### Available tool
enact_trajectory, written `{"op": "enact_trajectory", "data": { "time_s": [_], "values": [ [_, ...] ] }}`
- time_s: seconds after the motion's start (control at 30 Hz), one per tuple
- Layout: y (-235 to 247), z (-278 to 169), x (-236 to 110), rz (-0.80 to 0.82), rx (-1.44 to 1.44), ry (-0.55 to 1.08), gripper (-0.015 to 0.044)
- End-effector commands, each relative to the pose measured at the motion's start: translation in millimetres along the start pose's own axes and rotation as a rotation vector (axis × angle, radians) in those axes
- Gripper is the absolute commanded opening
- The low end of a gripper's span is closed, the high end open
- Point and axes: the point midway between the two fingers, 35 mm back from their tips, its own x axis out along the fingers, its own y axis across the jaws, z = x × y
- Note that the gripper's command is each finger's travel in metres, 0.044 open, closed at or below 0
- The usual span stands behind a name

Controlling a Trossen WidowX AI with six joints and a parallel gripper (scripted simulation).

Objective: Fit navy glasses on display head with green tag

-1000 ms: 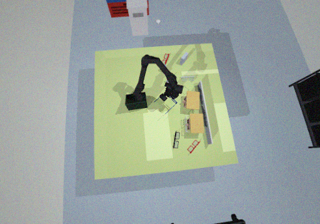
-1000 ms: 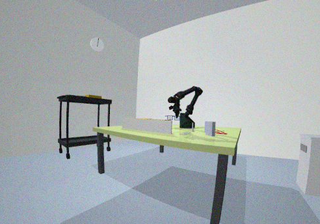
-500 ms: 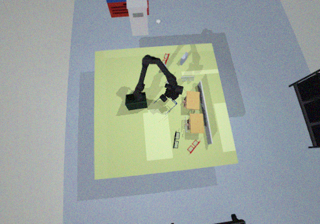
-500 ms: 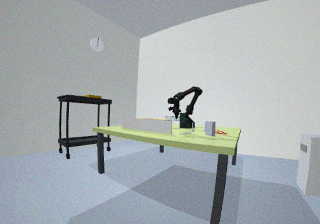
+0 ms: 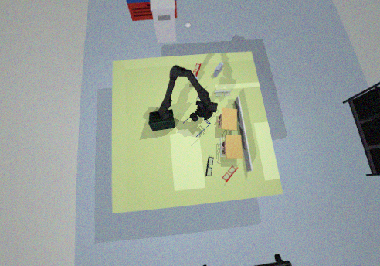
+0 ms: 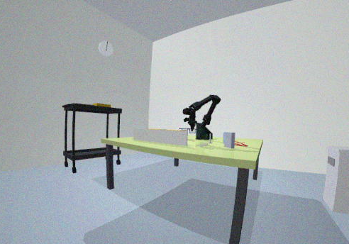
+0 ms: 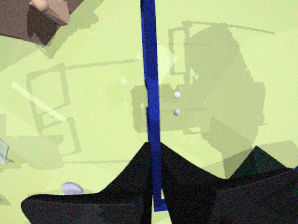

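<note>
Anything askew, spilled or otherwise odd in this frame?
Nothing stands out. The end effector is shut on the navy glasses above the table, beside the two display heads. Spare black glasses and red glasses lie flat near them.

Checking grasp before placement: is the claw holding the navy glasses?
Yes, the claw is shut on the navy glasses frame.

A bare lab room: wall clock, black cart, green table.
</note>
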Motion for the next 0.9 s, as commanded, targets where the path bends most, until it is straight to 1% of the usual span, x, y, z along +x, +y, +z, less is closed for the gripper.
{"op": "enact_trajectory", "data": {
  "time_s": [0.0,0.87],
  "values": [
    [-1,-1,5,-0.001,0.004,0.006,0.0000],
    [0,-1,30,0.000,0.004,0.005,0.0000]
  ]
}}
